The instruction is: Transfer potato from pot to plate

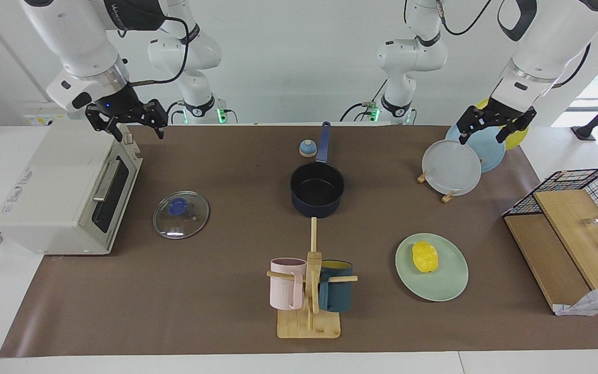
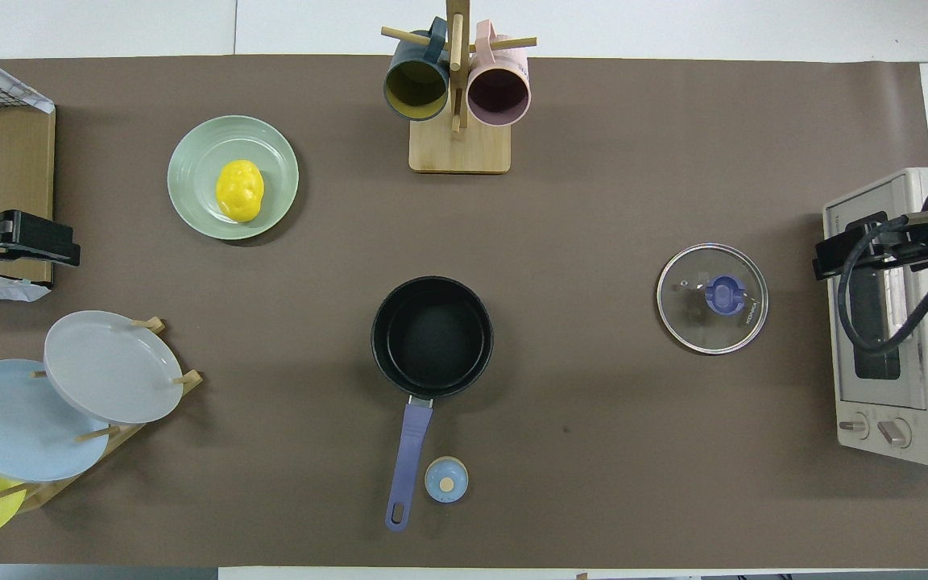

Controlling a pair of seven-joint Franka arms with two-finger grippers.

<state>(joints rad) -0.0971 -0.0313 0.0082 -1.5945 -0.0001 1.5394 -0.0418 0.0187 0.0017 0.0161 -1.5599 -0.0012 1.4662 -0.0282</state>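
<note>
Yellow against mint, the potato (image 1: 425, 256) lies on the plate (image 1: 447, 285) at lower right of the facing view, well apart from the navy pot (image 1: 317, 189) at centre. At upper right the left gripper (image 1: 489, 124) hangs over the plate rack (image 1: 447, 197), fingers spread, holding nothing. At upper left the right gripper (image 1: 126, 122) hangs over the toaster oven (image 1: 60, 192), spread too.

From overhead, potato (image 2: 239, 189) and plate (image 2: 194, 173) sit upper left, pot (image 2: 432, 336) mid-frame, left gripper (image 2: 17, 242) at the left edge, right gripper (image 2: 867, 251) at the right edge.
</note>
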